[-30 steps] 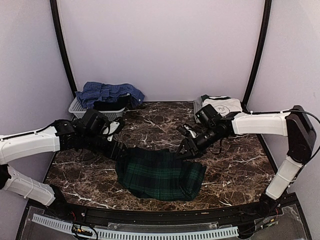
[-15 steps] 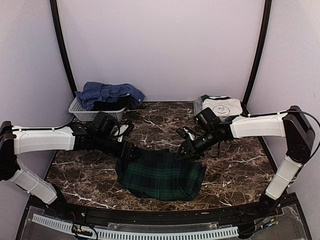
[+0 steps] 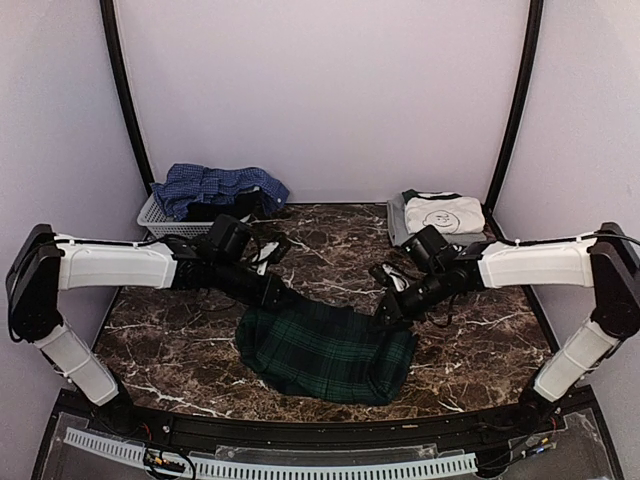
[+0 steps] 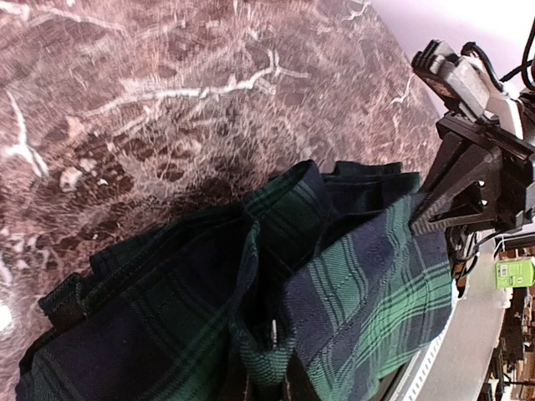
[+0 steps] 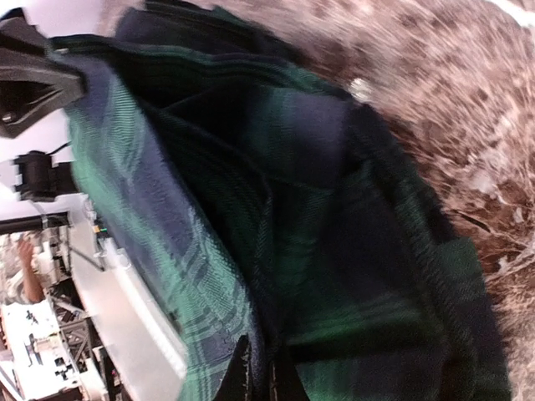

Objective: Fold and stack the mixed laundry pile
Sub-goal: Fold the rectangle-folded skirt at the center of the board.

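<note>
1. Tartan shirt (image 3: 325,350): lower centre of frame, spread on table (image 3: 330,235).
2. Left hand (image 3: 280,296), right hand (image 3: 387,311): each clamped on an upper corner of it.
3. Lift evenly, keep edge taut, fold toward bottom of frame.

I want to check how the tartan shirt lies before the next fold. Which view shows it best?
The top external view: it shows the whole tartan shirt and its outline. The left wrist view shows only bunched folds near one corner; the right wrist view, a blurred close-up of cloth.
</note>
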